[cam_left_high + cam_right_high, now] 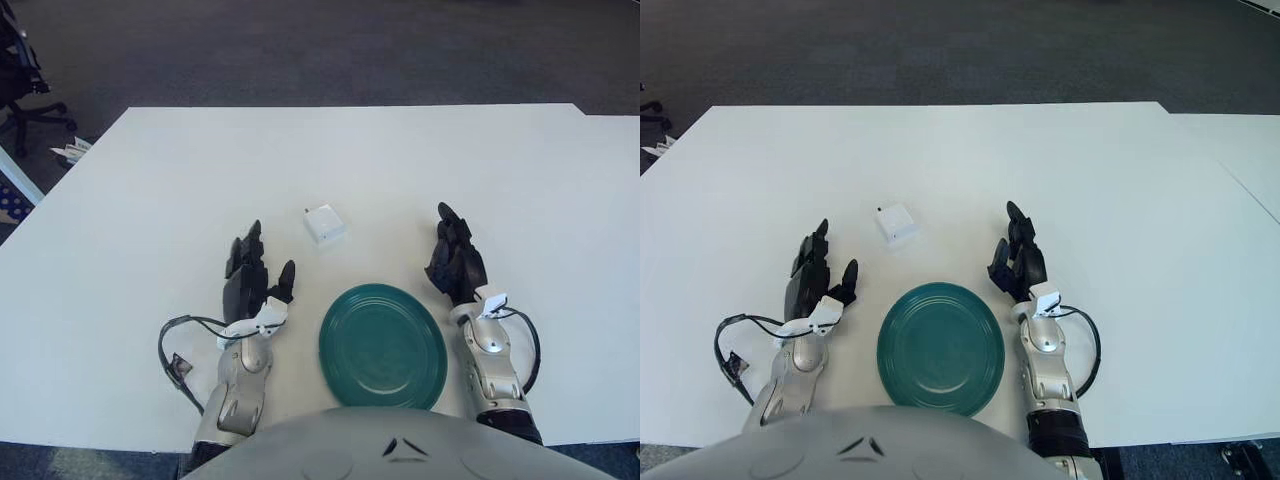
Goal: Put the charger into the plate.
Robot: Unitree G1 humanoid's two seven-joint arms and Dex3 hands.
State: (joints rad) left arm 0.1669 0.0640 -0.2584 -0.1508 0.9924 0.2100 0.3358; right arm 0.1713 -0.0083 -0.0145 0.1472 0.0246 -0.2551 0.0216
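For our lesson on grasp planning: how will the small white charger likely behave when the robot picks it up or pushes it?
The charger looks like a rigid, boxy block, so it should probably keep its shape and slide rather than roll. Its small size suggests it is light. Its smooth white casing may be slippery for the left hand, whose fingers are spread.

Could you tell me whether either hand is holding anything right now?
Nothing is held: the left hand and right hand are open, and the charger lies alone.
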